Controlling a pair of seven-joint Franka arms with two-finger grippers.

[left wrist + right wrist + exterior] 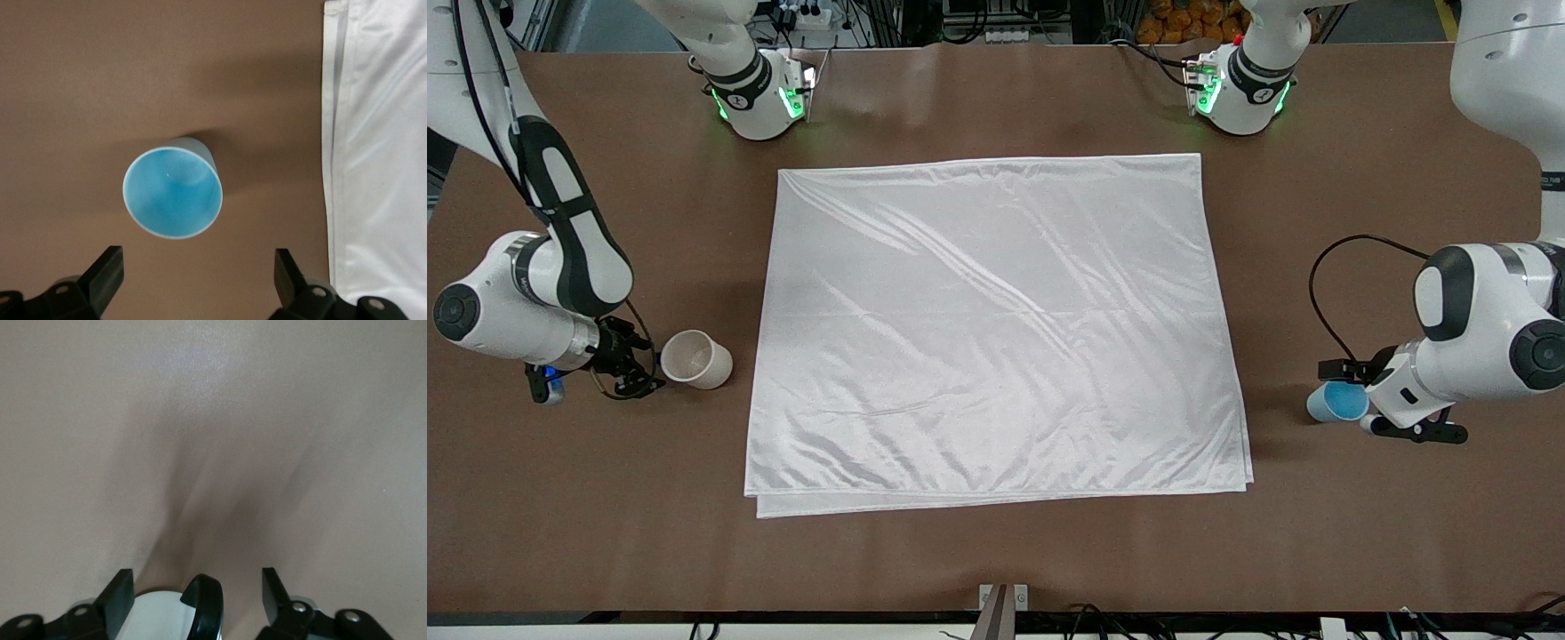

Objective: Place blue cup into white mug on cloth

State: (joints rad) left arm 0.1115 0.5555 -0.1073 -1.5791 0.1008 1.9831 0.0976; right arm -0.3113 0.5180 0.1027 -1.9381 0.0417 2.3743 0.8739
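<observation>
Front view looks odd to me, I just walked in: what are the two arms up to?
Each arm is at a cup on the bare table, off the cloth. The left gripper is open beside the upright blue cup at the left arm's end. The right gripper is open beside the white mug at the right arm's end. Neither cup is lifted, and nothing lies on the cloth yet.

You're looking at a brown matte table [996,551] under soft overhead light. Past its farther edge sit cables [809,18] and orange objects [1183,20], too small to identify.
</observation>
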